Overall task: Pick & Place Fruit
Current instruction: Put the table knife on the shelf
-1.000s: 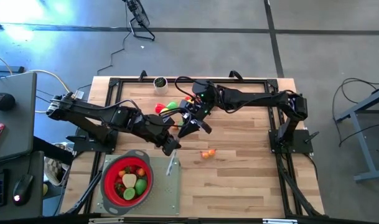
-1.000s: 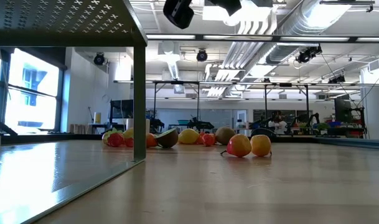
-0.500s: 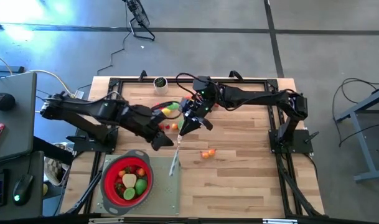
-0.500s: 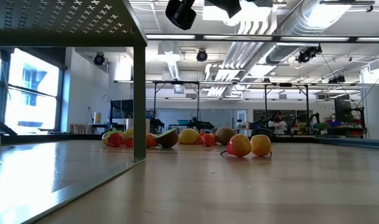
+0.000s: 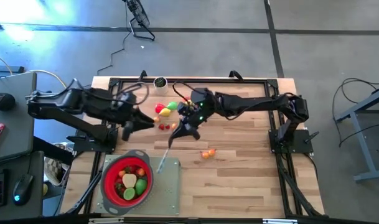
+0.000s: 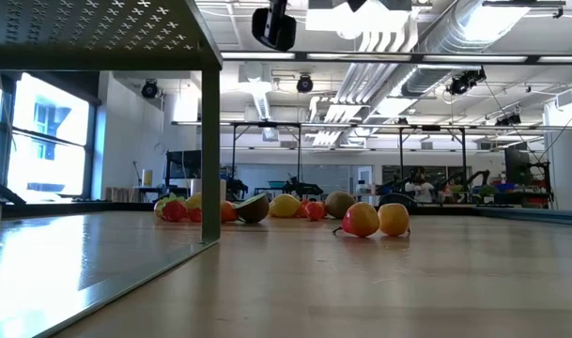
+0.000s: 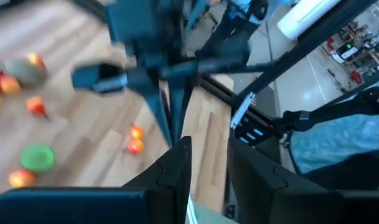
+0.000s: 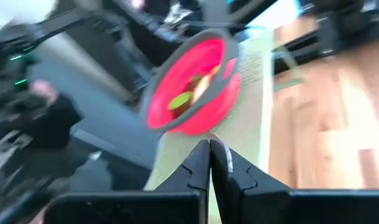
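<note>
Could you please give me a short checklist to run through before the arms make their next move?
1. Left gripper open for a pick: ok.
2. Right gripper shut: ok.
3. Thin tool held by right gripper: ok.
4. Strainer upright, with fruit in it: ok.
5. All fruit in the strainer: not ok; a pile and a pair lie on the table.
6. Arms apart from each other: ok.

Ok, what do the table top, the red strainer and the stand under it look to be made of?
Table top: pale wood planks, butcher-block style with visible strips and grain, slightly glossy in the low view.
Red strainer: probably plastic or silicone, given the uniform bright red and smooth grey rim; I cannot tell which.
Stand: raised grey-green top with small holes, on legs, likely metal.
</note>
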`<action>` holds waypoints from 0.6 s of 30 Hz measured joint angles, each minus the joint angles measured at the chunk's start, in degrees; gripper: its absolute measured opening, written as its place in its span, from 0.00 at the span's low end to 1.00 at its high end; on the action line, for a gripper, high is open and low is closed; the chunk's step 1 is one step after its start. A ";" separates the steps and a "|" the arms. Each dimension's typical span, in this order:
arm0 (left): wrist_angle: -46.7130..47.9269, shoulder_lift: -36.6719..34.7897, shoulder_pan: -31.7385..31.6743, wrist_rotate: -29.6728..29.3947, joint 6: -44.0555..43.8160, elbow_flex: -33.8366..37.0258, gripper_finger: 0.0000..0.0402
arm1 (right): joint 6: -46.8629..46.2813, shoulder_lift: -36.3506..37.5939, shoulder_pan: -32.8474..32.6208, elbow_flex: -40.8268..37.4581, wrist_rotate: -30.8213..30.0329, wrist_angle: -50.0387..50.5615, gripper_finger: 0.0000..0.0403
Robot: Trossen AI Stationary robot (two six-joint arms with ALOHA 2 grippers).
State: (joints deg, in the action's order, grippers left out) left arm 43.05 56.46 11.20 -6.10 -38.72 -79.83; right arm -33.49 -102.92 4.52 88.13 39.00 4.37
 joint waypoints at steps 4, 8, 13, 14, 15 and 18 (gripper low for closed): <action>0.23 -2.77 0.04 -0.25 5.81 0.00 0.25 | -5.25 -1.27 -3.10 0.05 -6.13 0.01 0.01; 0.48 -4.39 0.04 -0.09 8.57 0.00 0.25 | -9.38 -2.94 -5.58 -0.08 -7.41 0.15 0.01; 0.56 -4.89 0.04 -0.03 10.38 0.00 0.25 | -10.46 -4.22 -7.81 0.08 -10.03 0.37 0.01; 0.59 -4.89 0.04 -0.03 10.74 0.00 0.25 | -10.62 -4.39 -8.03 0.09 -10.02 0.69 0.01; 0.52 -4.86 0.04 -0.03 11.14 0.00 0.25 | -11.00 -4.55 -8.21 0.07 -9.88 1.30 0.01; 0.47 -4.60 0.04 -0.01 11.47 0.00 0.25 | -11.00 -5.29 -8.89 0.11 -10.02 1.52 0.01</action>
State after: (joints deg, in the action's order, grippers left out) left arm 43.53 51.86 11.25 -6.11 -27.24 -79.83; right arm -44.49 -108.21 -4.36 88.25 28.98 5.89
